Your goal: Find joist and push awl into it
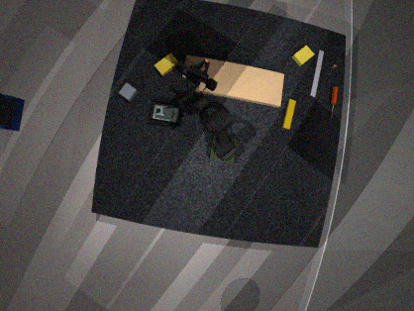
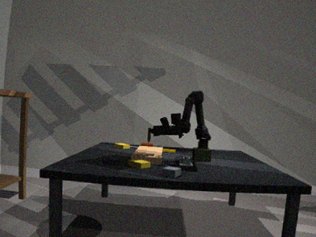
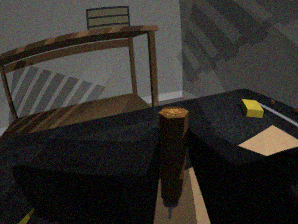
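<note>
So the room's pretty dim, with plain gray walls point(image 2: 234, 44) point(image 3: 55, 25) and slanted bands of light and striped shadow across them. There's a black four-legged table point(image 1: 198, 208) point(image 2: 176, 184) point(image 3: 95, 122) on a patchy gray floor point(image 1: 163, 277) point(image 2: 146, 225). Off to one side in the exterior view, a wooden two-level shelf unit point(image 2: 23, 147) point(image 3: 153, 70), and a pale baseboard point(image 3: 170, 96) runs along the wall.

Awl handle point(image 3: 173, 155) looks like wood, brownish, faceted, w/ a metal-looking tip. Panel point(image 1: 248, 84) point(image 2: 148, 153) point(image 3: 272, 141): pale, wood-look, smooth & matt. Tabletop point(image 1: 188, 198) point(image 2: 229, 172) point(image 3: 215, 115) dark, matt, speckled, a bit rough to the eye. Shelf unit point(image 2: 23, 147) point(image 3: 153, 70) = brown wood look. Yellow blocks point(image 1: 303, 55) point(image 2: 139, 164) point(image 3: 253, 108): matt, flat-faced, material unclear. Arm point(image 1: 215, 116) point(image 2: 199, 115) blk & mostly matt.
</note>
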Robot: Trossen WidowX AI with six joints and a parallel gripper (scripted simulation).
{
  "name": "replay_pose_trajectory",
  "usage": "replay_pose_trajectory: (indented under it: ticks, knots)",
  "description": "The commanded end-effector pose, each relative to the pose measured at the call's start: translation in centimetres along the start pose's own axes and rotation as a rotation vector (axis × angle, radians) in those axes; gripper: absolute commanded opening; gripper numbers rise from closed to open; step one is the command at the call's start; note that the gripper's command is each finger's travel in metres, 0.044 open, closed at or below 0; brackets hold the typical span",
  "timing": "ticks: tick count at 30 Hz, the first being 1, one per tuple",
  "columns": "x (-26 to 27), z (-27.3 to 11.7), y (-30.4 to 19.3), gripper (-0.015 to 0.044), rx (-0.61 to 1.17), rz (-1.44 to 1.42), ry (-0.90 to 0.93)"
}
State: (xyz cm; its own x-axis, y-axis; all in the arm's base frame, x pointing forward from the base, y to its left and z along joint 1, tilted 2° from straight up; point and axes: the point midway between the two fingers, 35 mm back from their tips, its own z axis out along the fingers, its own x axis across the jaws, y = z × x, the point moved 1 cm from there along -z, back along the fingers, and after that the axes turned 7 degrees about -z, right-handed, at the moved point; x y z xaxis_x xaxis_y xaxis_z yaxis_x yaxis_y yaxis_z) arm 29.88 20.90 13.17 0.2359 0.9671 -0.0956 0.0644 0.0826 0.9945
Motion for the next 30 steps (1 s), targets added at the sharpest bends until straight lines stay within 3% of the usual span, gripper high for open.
replay_pose_trajectory:
  ticks: [1, 30]
  knots:
    - [-0.1, 0.0, -0.2, 0.0, -0.001, 0.006, -0.006]
    - [0.1, 0.1, -1.8, 0.0, -0.001, 0.006, -0.006]
